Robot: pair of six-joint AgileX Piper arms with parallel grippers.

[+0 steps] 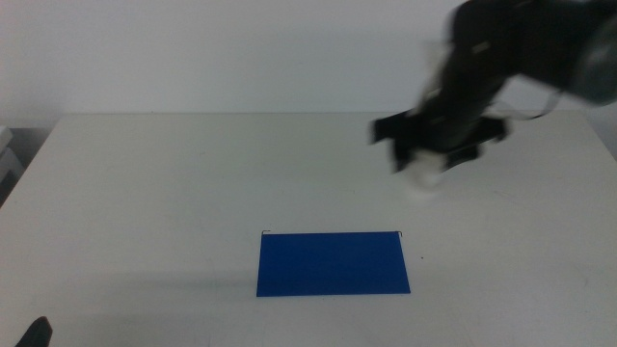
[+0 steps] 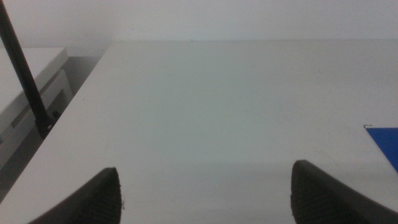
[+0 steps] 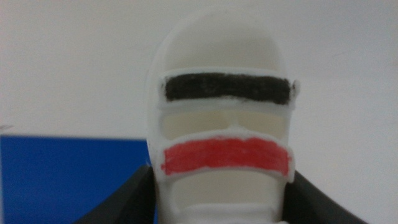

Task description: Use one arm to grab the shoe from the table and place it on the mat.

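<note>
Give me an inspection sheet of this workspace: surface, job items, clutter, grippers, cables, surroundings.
Surface: large plain off-white tabletop, small black marks at the mat's back corners.
Job's things: flat deep blue rectangular mat lies near the front edge; small white sandal-like shoe with one black and one red strap sits between the right jaws, not yet on the mat.
Clutter: nothing seen.
Grippers: right gripper is blurred in the middle view, beyond the mat and to its right, shut on the shoe. Left gripper waits at the near left, jaws wide apart, holding nothing.
Pole: straight black pole stands beside the table's left edge.
Surroundings: plain white wall; pale furniture left of the table.
</note>
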